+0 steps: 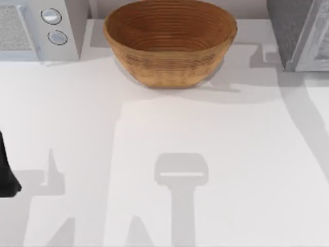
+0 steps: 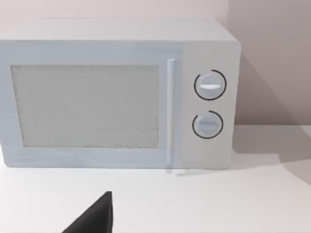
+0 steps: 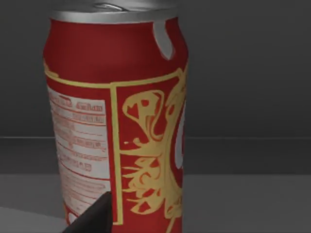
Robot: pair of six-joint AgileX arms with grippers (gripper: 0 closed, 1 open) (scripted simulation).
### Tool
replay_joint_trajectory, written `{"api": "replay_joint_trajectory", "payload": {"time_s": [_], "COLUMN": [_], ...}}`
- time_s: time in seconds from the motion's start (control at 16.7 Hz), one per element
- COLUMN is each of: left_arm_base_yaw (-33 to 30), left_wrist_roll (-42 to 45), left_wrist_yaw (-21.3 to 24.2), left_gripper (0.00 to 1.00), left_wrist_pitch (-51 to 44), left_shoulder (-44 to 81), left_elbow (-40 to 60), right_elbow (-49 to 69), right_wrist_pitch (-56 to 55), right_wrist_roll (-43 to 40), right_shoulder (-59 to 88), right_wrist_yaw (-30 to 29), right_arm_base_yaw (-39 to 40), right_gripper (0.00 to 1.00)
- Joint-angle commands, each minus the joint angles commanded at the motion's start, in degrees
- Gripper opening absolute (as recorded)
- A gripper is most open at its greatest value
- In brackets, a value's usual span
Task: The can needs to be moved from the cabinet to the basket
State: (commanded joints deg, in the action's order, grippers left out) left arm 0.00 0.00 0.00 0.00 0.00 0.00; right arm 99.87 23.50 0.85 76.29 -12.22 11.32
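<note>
One dark fingertip [image 3: 95, 216] of the right gripper shows in the right wrist view, just in front of the lower part of the can [image 3: 116, 121]. I cannot tell if this finger touches the can, and I cannot tell whether the right gripper is spread or closed, because the other finger is hidden. The can stands upright on a dark grey floor with dark walls behind it, so I judge that it is inside the cabinet [image 1: 303, 31], which stands at the far right corner of the table [image 1: 231, 170] in the top view. The can has a silver top and a red side with yellow drawing and a white label.

I think the can is light, stiff and round, with a smooth, slippery wall. A grip across the middle of its side, with moderate force, seems the safest. Too hard a squeeze may dent it, and a grip too high or too low may tip it.

The basket [image 1: 169, 41] sits at the far middle of the table, well apart from the cabinet, and nothing lies inside it.

The left arm [image 1: 7, 170] is parked at the left edge of the table. Its wrist view shows one dark fingertip [image 2: 95, 216] before the white microwave [image 2: 116, 92] with two round knobs; its finger state I cannot tell.
</note>
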Motion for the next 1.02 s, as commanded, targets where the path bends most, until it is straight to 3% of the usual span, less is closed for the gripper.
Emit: {"api": "replay_joint_trajectory", "payload": {"time_s": [0.42,0.72,1.02], "left_arm_base_yaw": [0.0,0.0,0.0], "left_wrist_roll": [0.0,0.0,0.0], "left_wrist_yaw": [0.0,0.0,0.0], "left_gripper": [1.00,1.00,1.00], "left_wrist_pitch": [0.0,0.0,0.0], "left_shoulder": [0.0,0.0,0.0], "left_elbow": [0.0,0.0,0.0], "right_elbow": [1.5,2.2,10.5], "right_wrist_pitch": [-2.5,-2.6,-3.3], "right_wrist_roll": [-0.2,-0.2,-0.2], "right_shoulder": [3.7,4.5,13.7], "right_wrist_yaw": [-10.5,-10.0,-7.2], "right_arm_base_yaw": [10.0,9.4,6.4], "right_gripper": [1.00,1.00,1.00]}}
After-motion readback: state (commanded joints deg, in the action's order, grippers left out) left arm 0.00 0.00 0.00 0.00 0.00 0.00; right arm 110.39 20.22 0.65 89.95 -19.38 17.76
